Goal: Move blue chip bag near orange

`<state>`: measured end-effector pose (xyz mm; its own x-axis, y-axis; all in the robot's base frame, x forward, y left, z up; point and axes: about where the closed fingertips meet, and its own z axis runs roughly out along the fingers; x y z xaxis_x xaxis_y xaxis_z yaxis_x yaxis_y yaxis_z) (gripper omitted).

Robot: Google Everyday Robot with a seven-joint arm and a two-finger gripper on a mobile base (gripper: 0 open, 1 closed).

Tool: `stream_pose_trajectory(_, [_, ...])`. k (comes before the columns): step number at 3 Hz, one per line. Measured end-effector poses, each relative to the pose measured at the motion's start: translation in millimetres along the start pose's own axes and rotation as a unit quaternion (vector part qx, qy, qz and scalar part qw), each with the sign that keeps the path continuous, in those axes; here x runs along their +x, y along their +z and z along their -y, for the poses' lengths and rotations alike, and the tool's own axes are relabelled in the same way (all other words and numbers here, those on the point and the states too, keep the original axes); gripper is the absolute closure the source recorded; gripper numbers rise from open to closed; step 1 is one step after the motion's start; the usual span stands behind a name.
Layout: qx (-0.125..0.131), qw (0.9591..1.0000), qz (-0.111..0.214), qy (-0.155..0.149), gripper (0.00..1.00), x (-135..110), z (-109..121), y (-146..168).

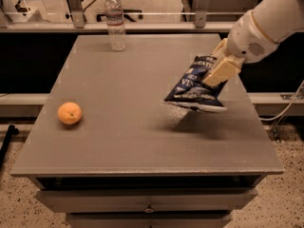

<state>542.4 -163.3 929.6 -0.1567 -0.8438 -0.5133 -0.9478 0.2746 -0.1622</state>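
Note:
The blue chip bag (192, 87) hangs tilted in the air above the right half of the grey table (123, 80), casting a shadow under it. My gripper (219, 69) comes in from the upper right on a white arm and is shut on the bag's upper right edge. The orange (70, 113) rests on the table near the left front edge, well apart from the bag.
A clear plastic water bottle (115, 22) stands upright at the table's back, left of centre. The table has drawers (147, 201) below its front edge. A cable (289, 106) hangs off to the right. Metal rails and equipment lie behind the table.

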Motion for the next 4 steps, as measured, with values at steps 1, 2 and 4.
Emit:
stream_pose_trajectory(1, [-0.016, 0.9989, 0.04, -0.017, 1.0, -36.2, 0.6, 37.2])
stream_pose_trajectory(2, [-0.04, 0.9967, 0.066, -0.026, 1.0, -57.7, -3.1, 68.7])
stream_pose_trajectory(4, [-0.075, 0.9905, 0.107, -0.042, 1.0, -93.4, -14.7, 110.0])
